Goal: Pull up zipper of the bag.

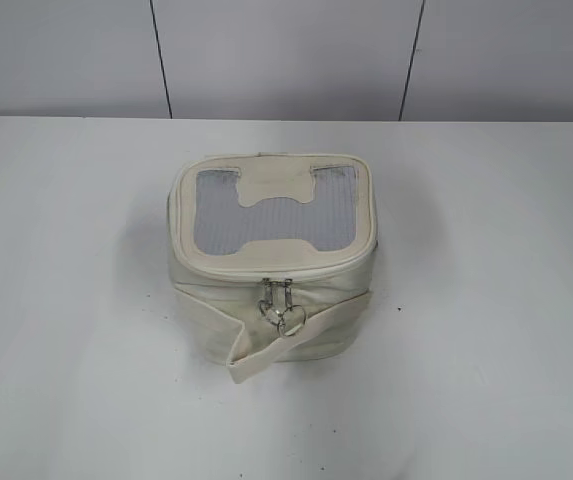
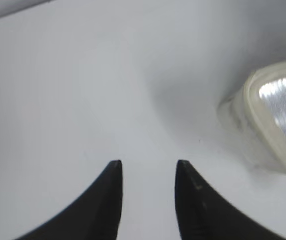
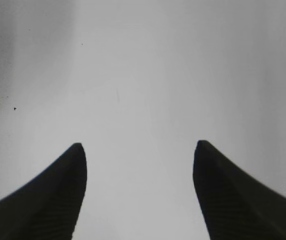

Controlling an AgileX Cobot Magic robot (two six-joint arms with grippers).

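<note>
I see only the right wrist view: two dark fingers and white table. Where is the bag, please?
Observer: The bag stands mid-table in the exterior view; neither arm shows there.
Operator: Where are the zipper pulls?
Observer: The two silver pulls hang together at the front middle, below the lid rim.
Operator: Does the left gripper hold something?
Observer: No. The left gripper is open over bare table, with the bag's corner at the right edge of its view.

Left gripper (image 2: 147, 167) over bare white surface (image 2: 83, 100), dark fingers (image 2: 105, 200) parted, holding nothing. Bag (image 2: 267, 120) at right edge, apart from fingers, blurred.
</note>
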